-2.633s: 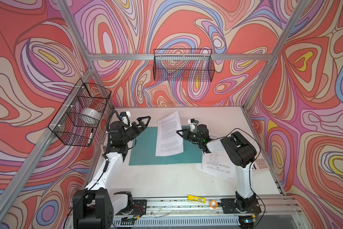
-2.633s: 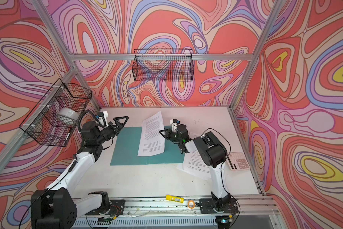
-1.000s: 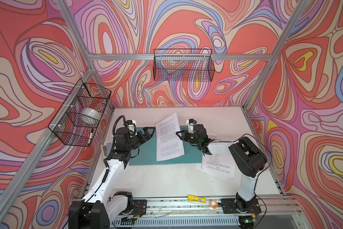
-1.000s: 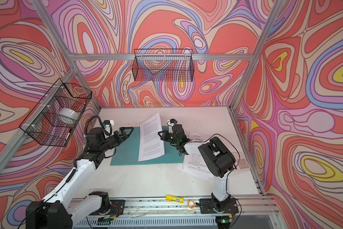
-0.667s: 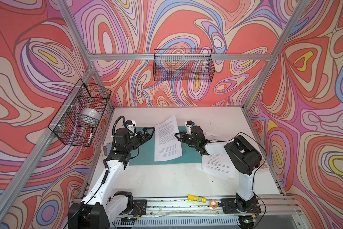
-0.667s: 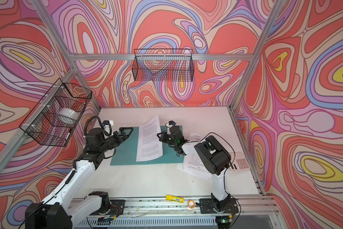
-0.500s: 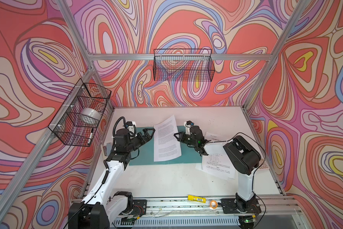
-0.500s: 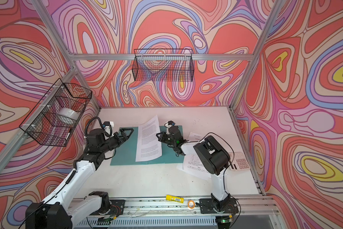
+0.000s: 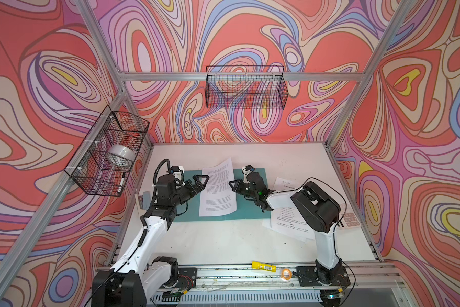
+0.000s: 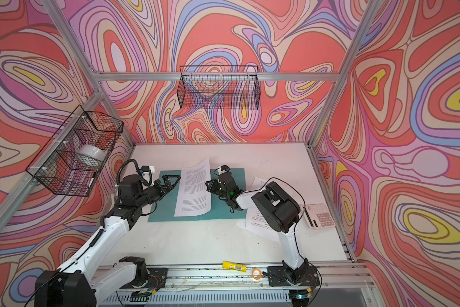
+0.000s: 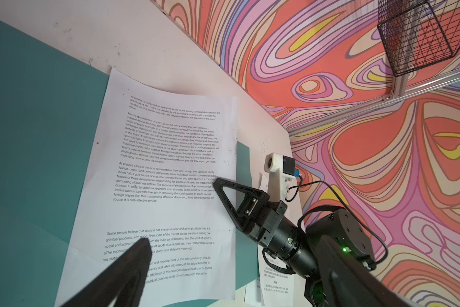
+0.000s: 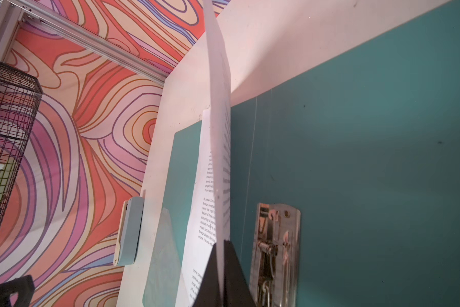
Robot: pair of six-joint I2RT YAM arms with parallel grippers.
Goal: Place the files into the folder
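Both top views are bordered at the near edge by the aluminium rail point(image 9: 223, 271), by which a yellow glue stick point(image 9: 264, 265) and an orange tape ring point(image 9: 286, 273) are laid. Beyond it a broad stretch of bare white table point(image 9: 223, 239) is left open up to the near edge of the teal folder point(image 9: 246, 212), which is spread flat. Just right of the folder, the other sheets point(image 9: 287, 226) are fanned on the table beneath the right arm. One printed sheet point(image 9: 218, 191) is laid slantwise over the folder's middle, its far end carried past the folder's far edge. Its right edge is pinched by the right gripper point(image 9: 232, 184), whose jaws are closed tight on it; in the right wrist view that edge is seen raised off the folder, with the metal clip point(image 12: 276, 252) just beside the gripper. The left gripper point(image 9: 201, 182) is held over the folder's left leaf, just beside the sheet's left edge, jaws spread wide and nothing grasped; contact with the paper cannot be told. Behind the folder a strip of bare table is left up to the back wall, where a wire basket point(image 9: 246, 87) is hung
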